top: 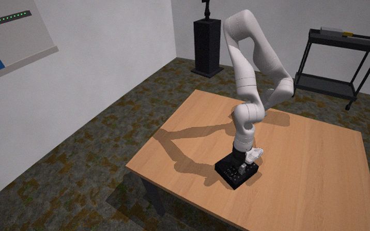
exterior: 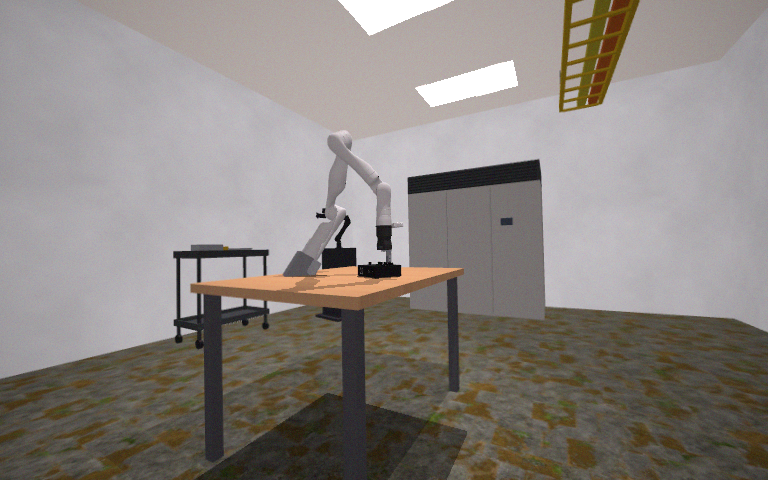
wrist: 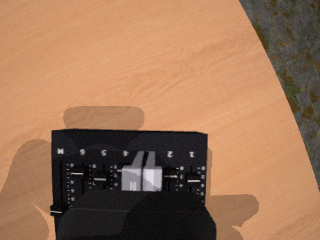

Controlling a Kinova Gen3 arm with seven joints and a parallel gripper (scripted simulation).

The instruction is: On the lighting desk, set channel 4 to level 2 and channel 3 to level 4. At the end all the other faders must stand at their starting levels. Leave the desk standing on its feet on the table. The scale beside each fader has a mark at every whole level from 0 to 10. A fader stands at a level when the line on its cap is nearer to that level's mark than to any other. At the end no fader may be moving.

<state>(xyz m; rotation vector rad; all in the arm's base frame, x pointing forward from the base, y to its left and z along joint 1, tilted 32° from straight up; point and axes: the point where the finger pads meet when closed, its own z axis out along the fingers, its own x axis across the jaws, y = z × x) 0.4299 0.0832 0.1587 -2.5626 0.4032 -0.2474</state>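
The black lighting desk (top: pixel 234 182) (exterior: pixel 378 271) (wrist: pixel 127 140) stands flat on the wooden table (top: pixel 310 161) (exterior: pixel 317 288) (wrist: pixel 134 40), near its front left edge. My gripper (top: pixel 242 169) (exterior: pixel 387 261) (wrist: pixel 146 162) points straight down onto the desk's middle, with its fingers shut together and the tips at the fader row. In the wrist view, fader caps show left of the fingers and right of them (wrist: pixel 172 175) (wrist: pixel 194 182). One more cap (wrist: pixel 56 211) sits low at the far left. The fingers hide the channel 3 fader. The level marks are too small to read.
A black cart (top: pixel 335 61) (exterior: pixel 220 251) and a black pedestal (top: pixel 207 45) stand on the floor beyond the table. A grey cabinet (exterior: pixel 475 243) lines the far wall. The table's edge runs well away from the desk's right side in the wrist view.
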